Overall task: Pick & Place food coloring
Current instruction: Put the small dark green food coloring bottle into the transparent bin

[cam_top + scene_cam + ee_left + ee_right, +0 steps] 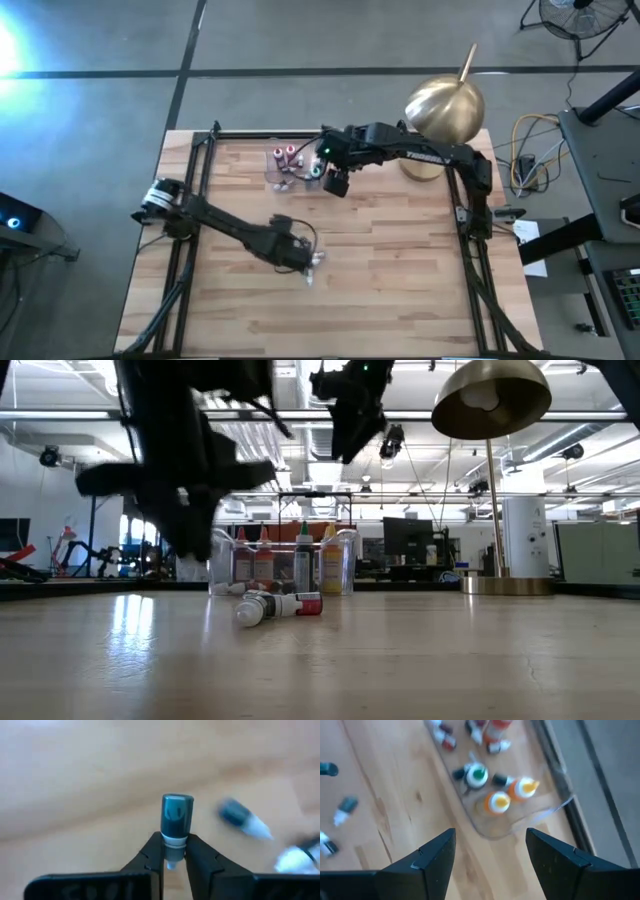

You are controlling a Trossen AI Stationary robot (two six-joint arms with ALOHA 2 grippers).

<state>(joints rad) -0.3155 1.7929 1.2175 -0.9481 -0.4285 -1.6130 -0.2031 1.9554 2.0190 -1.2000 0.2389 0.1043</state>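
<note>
**Two dark arms, matte black tools**

Both arms are black or near-black, built of slim tubular links with bulkier joint housings. The left arm (215, 217) has a pale silver-white collar at its elbow joint and thin dark cables looping beside its wrist. The right arm (420, 148) bears faint white lettering along one link, and a small green light glows near its wrist. The left tool (174, 851) has two matte black fingers tapering to narrow tips. The right tool (490, 852) has broader, wedge-shaped black fingers (427, 857) with flat faceted faces.
</note>
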